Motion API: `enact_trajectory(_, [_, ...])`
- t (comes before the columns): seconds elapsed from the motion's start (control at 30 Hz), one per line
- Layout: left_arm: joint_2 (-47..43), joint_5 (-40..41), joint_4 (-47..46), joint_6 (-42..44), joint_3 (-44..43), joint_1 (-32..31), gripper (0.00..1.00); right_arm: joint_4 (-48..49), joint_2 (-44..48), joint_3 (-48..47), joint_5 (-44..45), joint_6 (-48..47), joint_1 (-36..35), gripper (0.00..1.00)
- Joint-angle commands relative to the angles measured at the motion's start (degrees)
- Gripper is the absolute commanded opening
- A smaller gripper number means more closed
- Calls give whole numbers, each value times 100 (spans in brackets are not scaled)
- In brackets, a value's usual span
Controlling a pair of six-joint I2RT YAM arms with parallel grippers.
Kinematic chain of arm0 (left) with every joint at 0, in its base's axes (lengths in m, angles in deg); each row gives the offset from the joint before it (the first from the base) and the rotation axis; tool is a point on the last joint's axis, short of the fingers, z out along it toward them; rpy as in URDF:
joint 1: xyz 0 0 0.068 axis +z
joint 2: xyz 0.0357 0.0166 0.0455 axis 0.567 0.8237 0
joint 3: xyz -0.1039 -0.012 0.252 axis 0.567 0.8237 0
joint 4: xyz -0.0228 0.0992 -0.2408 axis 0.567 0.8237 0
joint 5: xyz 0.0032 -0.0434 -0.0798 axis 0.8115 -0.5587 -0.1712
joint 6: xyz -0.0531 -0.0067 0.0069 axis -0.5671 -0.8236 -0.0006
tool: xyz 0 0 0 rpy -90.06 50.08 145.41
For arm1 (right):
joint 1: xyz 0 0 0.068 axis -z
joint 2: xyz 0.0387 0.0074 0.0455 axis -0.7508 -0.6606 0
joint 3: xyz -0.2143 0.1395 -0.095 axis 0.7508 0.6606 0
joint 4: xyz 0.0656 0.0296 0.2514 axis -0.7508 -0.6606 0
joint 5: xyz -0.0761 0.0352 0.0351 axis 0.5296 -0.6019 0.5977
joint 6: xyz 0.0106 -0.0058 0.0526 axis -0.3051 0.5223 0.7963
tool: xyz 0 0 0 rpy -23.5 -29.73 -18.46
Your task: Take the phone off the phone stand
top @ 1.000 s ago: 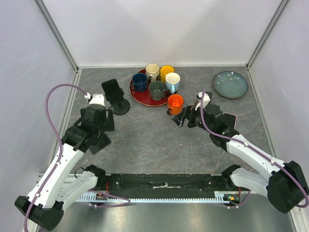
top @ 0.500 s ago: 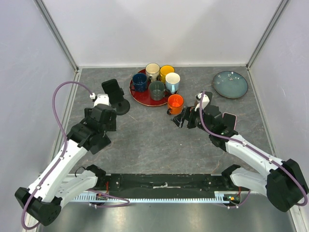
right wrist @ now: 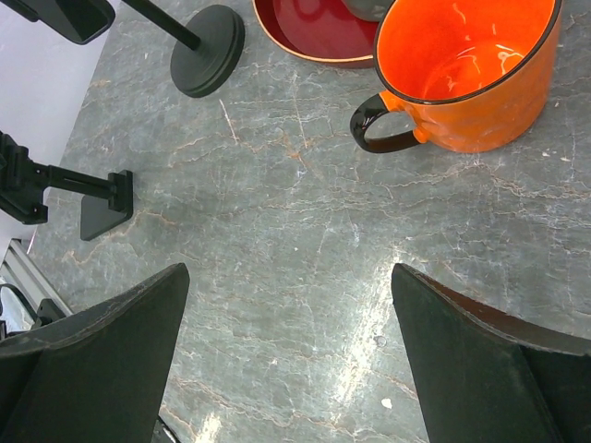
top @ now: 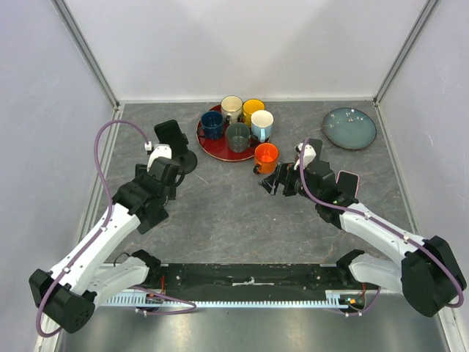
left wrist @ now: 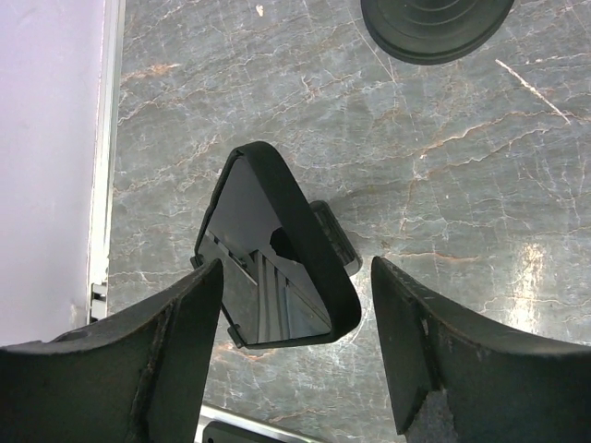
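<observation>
Got the left gripper (left wrist: 295, 277) gaping wide just beside the phone stand (top: 186, 163), phone (top: 170, 134) sitting there ungripped. Same spread fingers on the right gripper (right wrist: 291, 277), well right of the phone stand.

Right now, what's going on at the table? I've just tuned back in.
The left gripper hangs open over the phone, with a finger on each side and not closed on it. The phone sits in its stand, so the removal is not yet done. The right gripper is open and empty, near the orange mug.
</observation>
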Motion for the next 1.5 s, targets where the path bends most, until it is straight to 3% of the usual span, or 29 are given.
enact_trajectory(0.0, [23,195,-129,-127,-35,-52,71,321,-59,28,-73,5,-18,98])
enact_trajectory(0.17, [-64,212,-111,-74,-96,-61,55,286,-59,19,-29,-48,-18,98])
enact_trajectory(0.63, [-249,238,196,-4,-535,-61,41,198,-50,28,33,-109,-26,98])
enact_trajectory(1.1, [-433,370,618,58,-1098,-61,3,145,37,37,33,-162,-18,98])
enact_trajectory(1.47, [-688,485,829,67,-1766,-61,2,232,187,46,-169,-373,-18,98])
